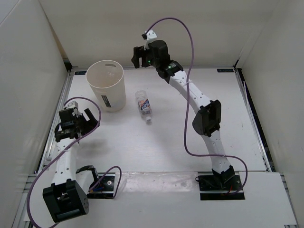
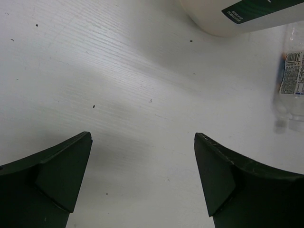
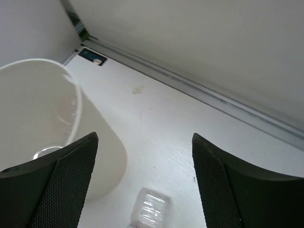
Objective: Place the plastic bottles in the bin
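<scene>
One clear plastic bottle with a blue-printed label lies on its side on the white table, just right of the bin, its white cap toward me. The bin is a cream-white bucket standing upright at the back left. My right gripper is open and empty, held high near the back wall, above and behind the bottle; its wrist view shows the bottle's base below the open jaws and the bin to the left. Something clear glints inside the bin. My left gripper is open and empty, low, front-left of the bin.
White enclosure walls stand at the left, back and right. In the left wrist view my left gripper faces bare table, with the bin's base and dark label at the top and the bottle at the right edge. Purple cables loop off both arms.
</scene>
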Robot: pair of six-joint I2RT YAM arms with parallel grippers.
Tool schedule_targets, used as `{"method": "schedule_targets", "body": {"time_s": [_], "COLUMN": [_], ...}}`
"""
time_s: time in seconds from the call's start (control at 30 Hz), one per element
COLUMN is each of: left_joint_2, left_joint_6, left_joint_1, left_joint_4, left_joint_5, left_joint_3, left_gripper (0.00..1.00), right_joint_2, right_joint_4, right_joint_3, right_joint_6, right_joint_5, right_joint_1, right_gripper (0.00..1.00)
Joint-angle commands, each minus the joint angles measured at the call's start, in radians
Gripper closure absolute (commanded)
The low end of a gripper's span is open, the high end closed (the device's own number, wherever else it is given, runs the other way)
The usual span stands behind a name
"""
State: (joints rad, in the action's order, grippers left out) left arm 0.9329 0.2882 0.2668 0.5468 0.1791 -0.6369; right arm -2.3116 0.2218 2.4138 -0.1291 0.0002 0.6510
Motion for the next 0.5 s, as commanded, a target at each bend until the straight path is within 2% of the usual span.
{"method": "schedule_targets", "body": {"time_s": [0.0, 0.17, 0.2, 0.3, 0.37, 0.4, 0.47], "left_joint_2": [-0.019, -0.032, -0.032, -0.048, -0.055, -0.058, -0.063], "left_joint_6": [-0.007, -0.014, -0.018, -0.030, -0.035, -0.041, -0.046], "left_joint_1": [0.006, 0.003, 0.003, 0.003, 0.005, 0.005, 0.003], "left_joint_4": [0.001, 0.018, 0.027, 0.038, 0.050, 0.053, 0.077], "left_joint_5": [0.039, 0.045, 0.059, 0.063, 0.059, 0.056, 0.040], "left_joint_3": [-0.037, -0.044, -0.047, -0.047, -0.049, -0.052, -0.056], "left_gripper": [0.00, 0.00, 0.00, 0.00, 0.00, 0.00, 0.00], "right_joint_2": [0.055, 0.067, 0.064, 0.035, -0.012, -0.110, -0.161], "right_joint_4": [0.106, 0.189, 0.252, 0.347, 0.558, 0.615, 0.755], "right_joint_3": [-0.016, -0.134, -0.151, -0.179, -0.040, 0.009, 0.124], "right_joint_6": [-0.092, -0.067, -0.067, -0.027, 0.042, 0.048, 0.091], "right_joint_5": [0.061, -0.129, -0.228, -0.346, -0.381, -0.375, -0.370], "right_joint_1": [-0.031, -0.066, -0.071, -0.073, -0.062, -0.062, -0.060], "right_gripper": [0.18, 0.15, 0.15, 0.13, 0.10, 0.10, 0.10]}}
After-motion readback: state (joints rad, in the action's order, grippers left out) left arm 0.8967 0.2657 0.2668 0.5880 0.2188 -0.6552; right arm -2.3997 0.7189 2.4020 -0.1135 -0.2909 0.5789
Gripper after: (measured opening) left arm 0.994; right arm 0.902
